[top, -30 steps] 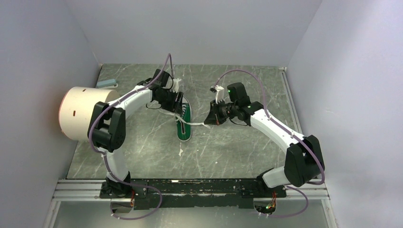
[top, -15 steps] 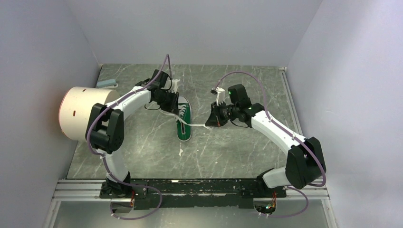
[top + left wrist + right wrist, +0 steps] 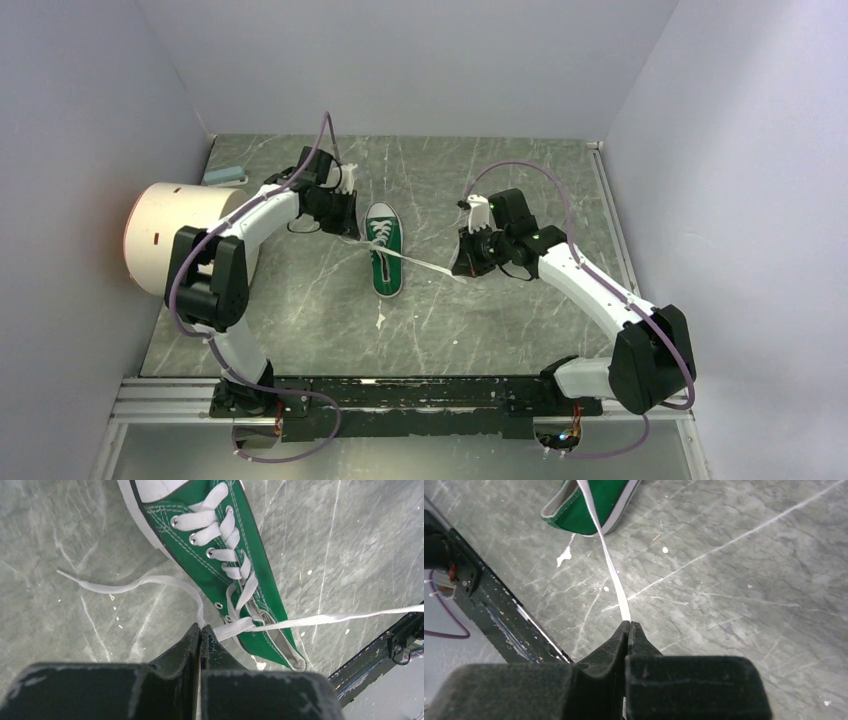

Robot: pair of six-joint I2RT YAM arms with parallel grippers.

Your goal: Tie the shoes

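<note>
The green shoe [image 3: 384, 262] lies on the marble table with its white toe cap pointing away and its heel toward the arms. In the left wrist view the shoe [image 3: 220, 545] shows its white laces. My left gripper [image 3: 201, 628] is shut on one lace just left of the shoe's top eyelets; that lace's loose end [image 3: 100, 586] trails off to the left. From above, the left gripper [image 3: 351, 222] sits at the shoe's far left side. My right gripper [image 3: 463, 268] is shut on the other lace [image 3: 610, 567], stretched taut from the crossed laces at the shoe's middle to the jaws [image 3: 628, 624].
A large white cylinder [image 3: 178, 236] lies on its side against the left wall. A small pale blue object [image 3: 224, 175] rests in the far left corner. The black mounting rail [image 3: 400, 394] runs along the near edge, also seen in the rail [image 3: 491, 611] close to the right gripper.
My left gripper has closed on the lace and drawn left. The right gripper has pulled its lace right and nearer, tightening it. The shoe has stayed where it was.
</note>
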